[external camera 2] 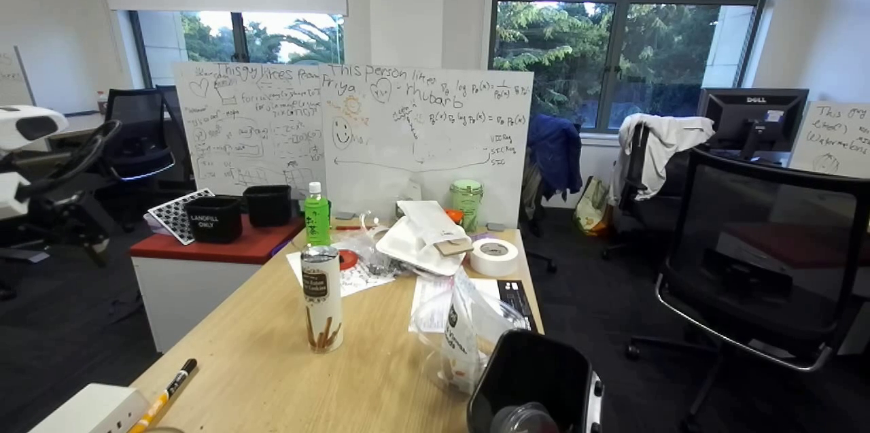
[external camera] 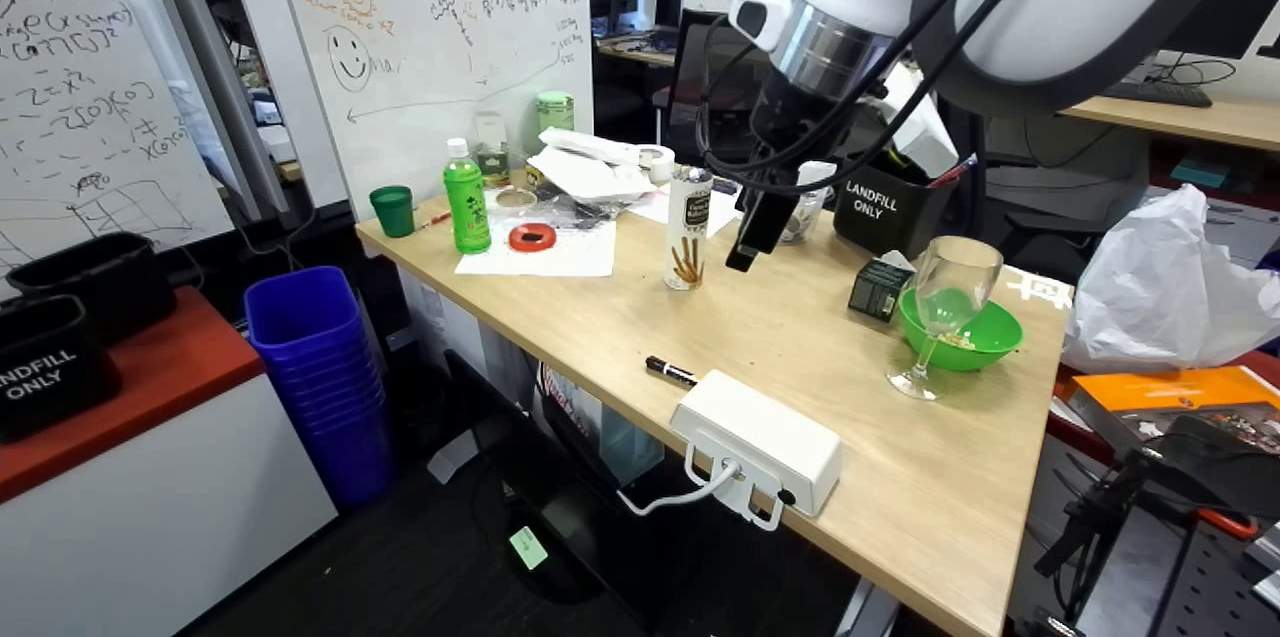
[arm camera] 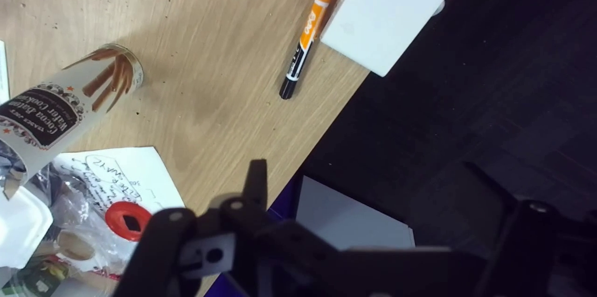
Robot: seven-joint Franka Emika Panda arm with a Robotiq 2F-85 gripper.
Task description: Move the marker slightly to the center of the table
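The marker lies on the pale wood table near its long edge, beside the white power strip. In an exterior view and in the wrist view its black and orange halves show. In the wrist view its orange half lies along the strip and the black end points away from it. My gripper is open with nothing between its fingers; the floor beyond the table edge shows between them. In an exterior view my gripper hangs in the air above the table, apart from the marker.
A tall wafer cookie can stands on the table near the marker. A wine glass, a green bowl and a black bin stand at one end. A green bottle and a red lid are at the other end.
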